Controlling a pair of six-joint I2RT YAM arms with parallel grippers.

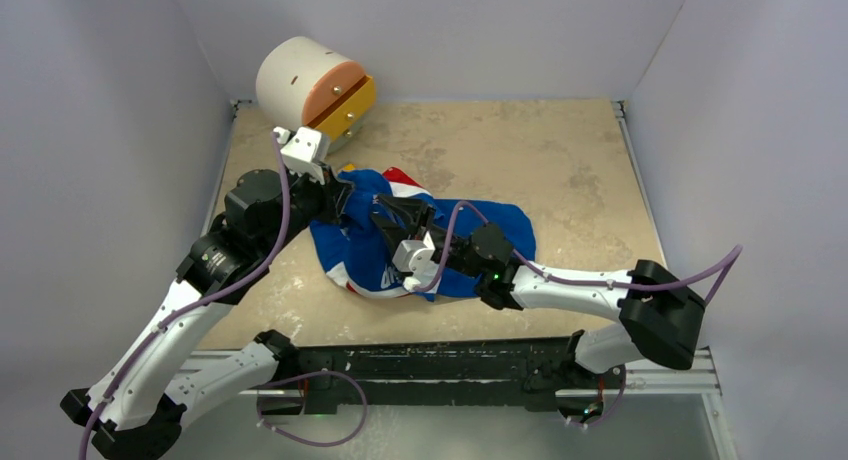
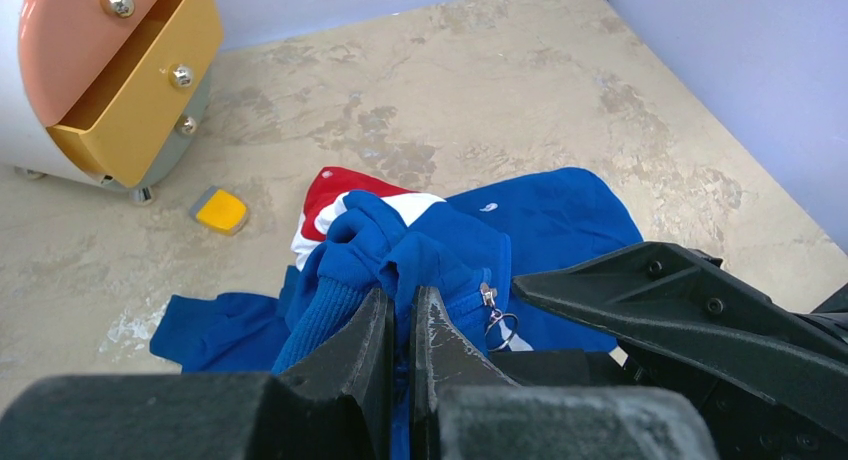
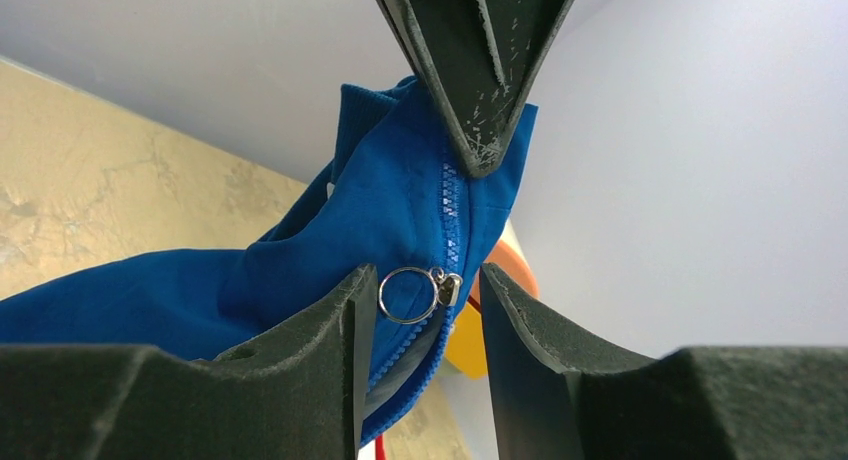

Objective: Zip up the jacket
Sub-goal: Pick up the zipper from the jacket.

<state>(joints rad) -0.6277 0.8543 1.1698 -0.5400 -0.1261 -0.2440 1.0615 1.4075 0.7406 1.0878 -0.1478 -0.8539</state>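
Pinching the jacket (image 1: 505, 235) at frame centre, left gripper (image 2: 402, 310) sits clamped on fabric beside zipper teeth (image 3: 452, 210). Right gripper (image 3: 428, 285) jaws apart, straddling ring pull (image 3: 405, 296); should close squarely, teeth taut.

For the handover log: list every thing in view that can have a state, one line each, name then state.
jacket, crumpled on the table, zipper edge lifted.
zipper pull, between the right gripper's fingers, not clamped.
left gripper, shut on the jacket's zipper edge.
right gripper, open, straddling the zipper pull.
yellow drawer, slid partly out.
yellow block, flat on the table, apart from the jacket.
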